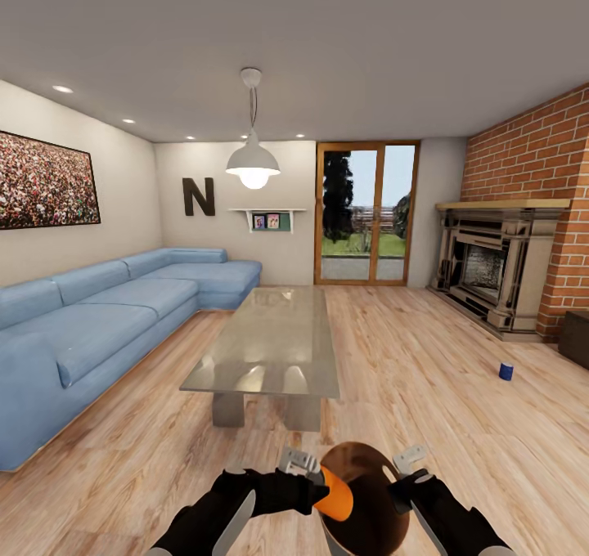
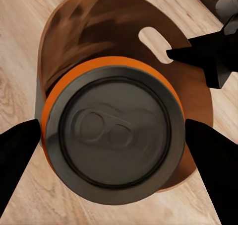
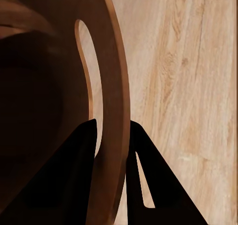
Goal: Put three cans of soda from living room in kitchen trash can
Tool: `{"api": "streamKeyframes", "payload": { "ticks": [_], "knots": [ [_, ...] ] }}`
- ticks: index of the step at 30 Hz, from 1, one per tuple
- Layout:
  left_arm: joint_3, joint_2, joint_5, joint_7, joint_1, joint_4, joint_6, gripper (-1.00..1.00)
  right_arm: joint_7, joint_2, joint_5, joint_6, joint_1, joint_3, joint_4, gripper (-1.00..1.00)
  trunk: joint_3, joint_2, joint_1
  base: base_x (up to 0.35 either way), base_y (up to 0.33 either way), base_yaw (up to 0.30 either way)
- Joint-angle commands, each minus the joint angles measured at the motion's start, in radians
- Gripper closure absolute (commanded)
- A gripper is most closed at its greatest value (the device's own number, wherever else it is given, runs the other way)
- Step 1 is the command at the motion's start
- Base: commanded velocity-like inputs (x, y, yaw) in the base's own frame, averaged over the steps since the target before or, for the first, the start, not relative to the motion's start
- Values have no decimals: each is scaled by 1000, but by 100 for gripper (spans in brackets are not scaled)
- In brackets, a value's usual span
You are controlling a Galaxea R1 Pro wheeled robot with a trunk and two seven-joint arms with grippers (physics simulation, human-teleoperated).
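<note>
Orange soda can [image 2: 110,135], dark grey top facing the left wrist camera, sits clamped between the left gripper [image 1: 304,481] fingers, held over the mouth of a brown wooden bin [image 1: 370,490] (handle slot cut near its rim). Right gripper [image 3: 111,135] pinches that rim, one finger inside, one outside. Farther right, a dark blue soda can [image 1: 506,370] stands on the wood floor [image 1: 425,351] near the brick fireplace [image 1: 491,274].
</note>
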Motion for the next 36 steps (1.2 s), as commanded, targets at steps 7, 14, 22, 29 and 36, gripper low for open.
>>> {"api": "streamKeyframes", "payload": {
  "ticks": [7, 14, 22, 29, 36],
  "knots": [
    [0, 15, 5, 27, -17, 5, 3, 100, 11, 19, -1, 17, 3, 21, -20, 100, 0, 0, 0, 0, 0, 0],
    [0, 15, 0, 39, -57, 42, 3, 100, 22, 30, -1, 56, 3, 76, -49, 100, 0, 0, 0, 0, 0, 0],
    [0, 15, -9, 39, -57, 49, 3, 100, 34, 30, -1, 101, 3, 136, -84, 100, 0, 0, 0, 0, 0, 0],
    [0, 34, -4, 13, -29, 20, 2, 100, 43, 58, 38, 140, -22, 190, -58, 100, 0, 0, 0, 0, 0, 0],
    [-3, 36, -4, 4, -14, -14, 3, 100, 54, 99, 58, 243, -43, 260, -44, 100, 0, 0, 0, 0, 0, 0]
  ]
}}
